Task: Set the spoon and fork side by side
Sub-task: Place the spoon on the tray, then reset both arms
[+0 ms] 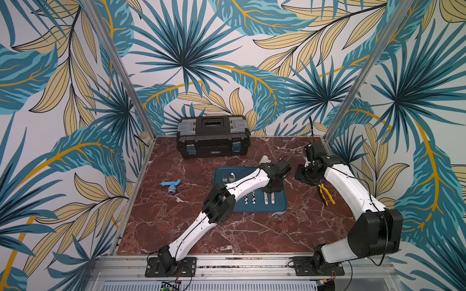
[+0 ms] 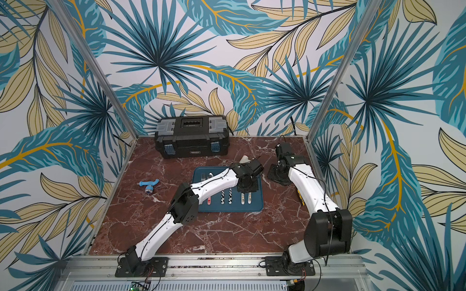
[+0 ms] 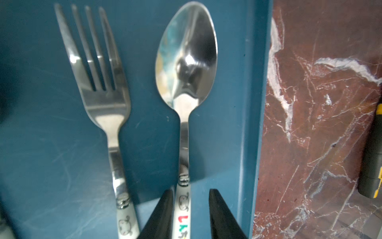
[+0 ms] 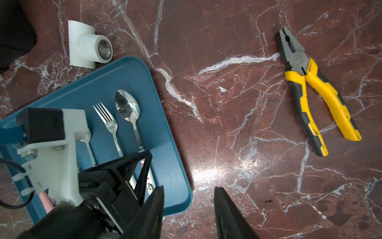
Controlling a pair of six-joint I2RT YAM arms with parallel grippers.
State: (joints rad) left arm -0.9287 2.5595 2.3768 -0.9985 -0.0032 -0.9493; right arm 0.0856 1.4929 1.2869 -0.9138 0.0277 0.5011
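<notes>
A steel spoon (image 3: 186,62) and a steel fork (image 3: 99,82), both with white cartoon-printed handles, lie parallel and close together on the blue tray (image 3: 227,144), the spoon nearest the tray's right rim. My left gripper (image 3: 191,192) is low over the spoon's handle and open. One finger rests against the handle, and a gap separates the other finger from it. In both top views only the two handle ends (image 1: 269,200) show below the left gripper (image 1: 273,187). My right gripper (image 4: 189,189) hangs open and empty over the marble beside the tray (image 4: 165,155).
More cutlery with cow-patterned handles (image 1: 249,199) lies further left on the tray. A black toolbox (image 1: 213,136) stands at the back and a blue tap (image 1: 171,185) lies at the left. A white pipe fitting (image 4: 86,45) sits behind the tray, with yellow pliers (image 4: 316,91) to the right.
</notes>
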